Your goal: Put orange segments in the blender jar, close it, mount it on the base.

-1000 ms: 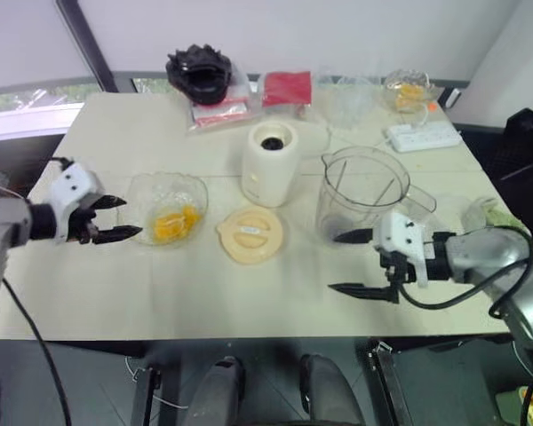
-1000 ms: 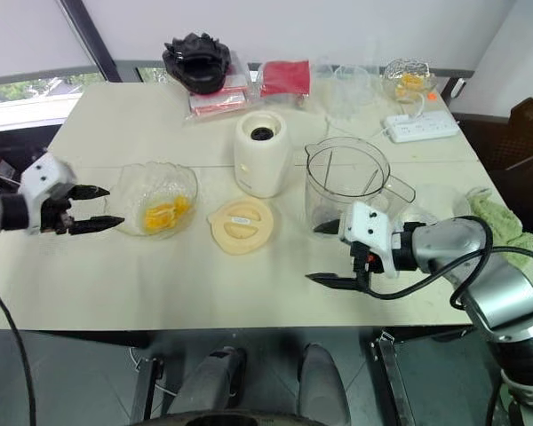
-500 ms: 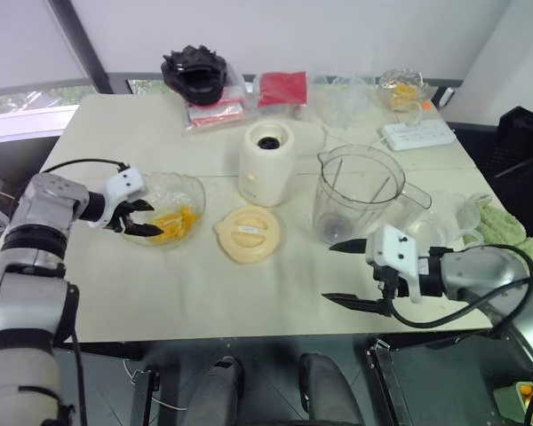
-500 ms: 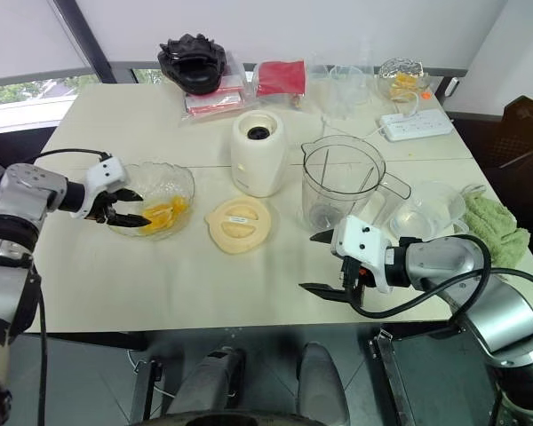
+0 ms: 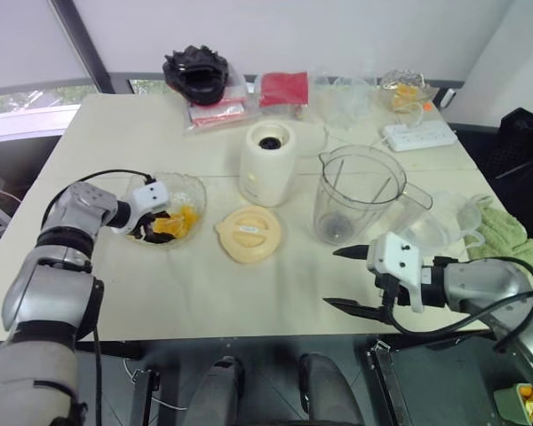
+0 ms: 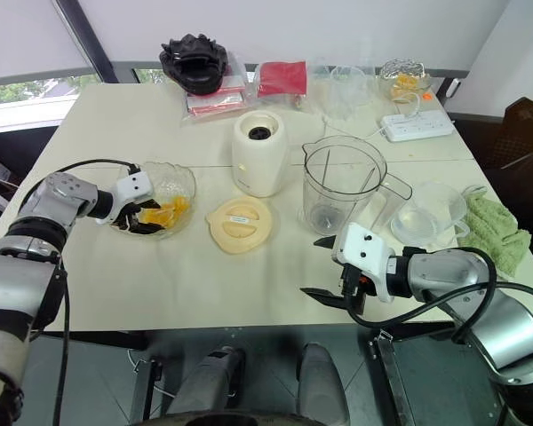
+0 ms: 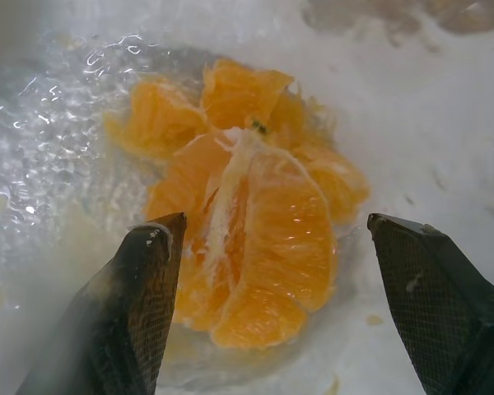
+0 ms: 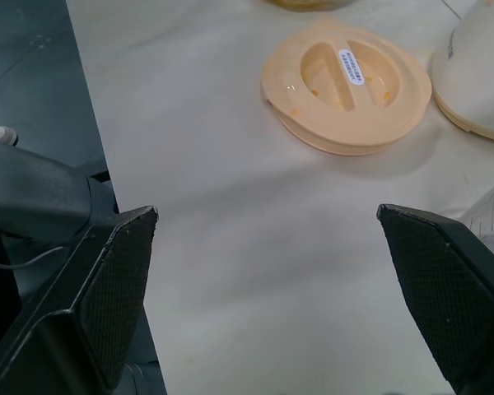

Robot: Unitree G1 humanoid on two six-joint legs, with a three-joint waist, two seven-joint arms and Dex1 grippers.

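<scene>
Orange segments (image 7: 247, 239) lie in the scalloped clear bowl (image 5: 188, 188) at the desk's (image 5: 142, 284) left, between the left gripper's (image 7: 267, 247) spread fingers. Rightward stand the base (image 5: 267, 164) and blender jar (image 5: 355, 191); the right gripper (image 5: 348, 280) hovers wide apart, empty.

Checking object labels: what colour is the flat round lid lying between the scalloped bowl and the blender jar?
Cream, pale yellowish, with a small white label; the lid shows best in the right wrist view.
</scene>
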